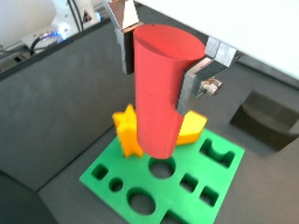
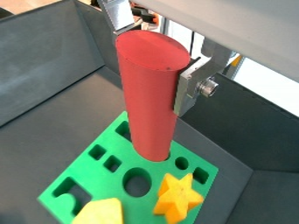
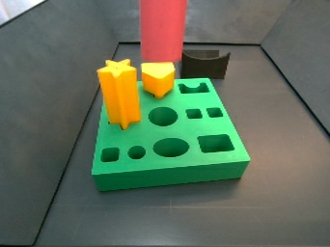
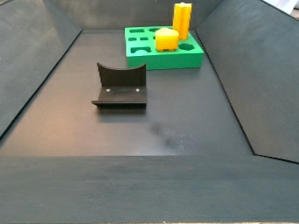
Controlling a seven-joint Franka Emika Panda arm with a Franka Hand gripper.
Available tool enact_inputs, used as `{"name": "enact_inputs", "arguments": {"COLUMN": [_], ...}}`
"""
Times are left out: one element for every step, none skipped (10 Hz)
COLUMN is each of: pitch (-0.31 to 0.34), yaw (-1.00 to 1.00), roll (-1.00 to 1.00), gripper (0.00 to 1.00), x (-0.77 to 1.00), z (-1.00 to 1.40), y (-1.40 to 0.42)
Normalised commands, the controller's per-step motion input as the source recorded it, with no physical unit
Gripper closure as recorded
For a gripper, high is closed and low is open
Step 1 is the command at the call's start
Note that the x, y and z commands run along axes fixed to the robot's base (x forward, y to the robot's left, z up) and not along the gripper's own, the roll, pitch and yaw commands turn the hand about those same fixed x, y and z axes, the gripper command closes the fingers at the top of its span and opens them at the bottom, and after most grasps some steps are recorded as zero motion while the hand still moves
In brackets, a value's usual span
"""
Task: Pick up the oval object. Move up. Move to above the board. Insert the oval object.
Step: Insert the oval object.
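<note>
Both wrist views show the pincer clenched on the tall, smooth red oval peg, its flat silver finger plates pressed against the peg's upper sides. The peg hangs upright over the thick bright green board with shaped cut-outs, its lower end well above the openings; it has not entered. A side view shows only the peg's lower part hanging into frame above the board, with no pincer visible. The orange star-shaped peg and yellow heart-like block stand in the board. The dark L-shaped fixture stands on the dark matte tabletop; in that side view the red peg and pincer do not appear.
</note>
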Motion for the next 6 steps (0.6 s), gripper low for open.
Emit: {"name": "enact_inputs", "arguments": {"pitch": [-0.046,-0.021,0.0,0.0,0.046,0.057], "yaw": [0.11,0.17,0.19,0.18,0.14,0.11], "roll": [0.0,0.03,0.11,0.22,0.38,0.4], "gripper": [1.0,1.0,1.0,1.0,1.0,1.0], "x": [0.08,0.12,0.13,0.11,0.08,0.07], "z": [-0.53,-0.51,-0.46,-0.43,-0.34,-0.3], "y": [-0.36,-0.36,-0.39,-0.41,-0.48,-0.53]}}
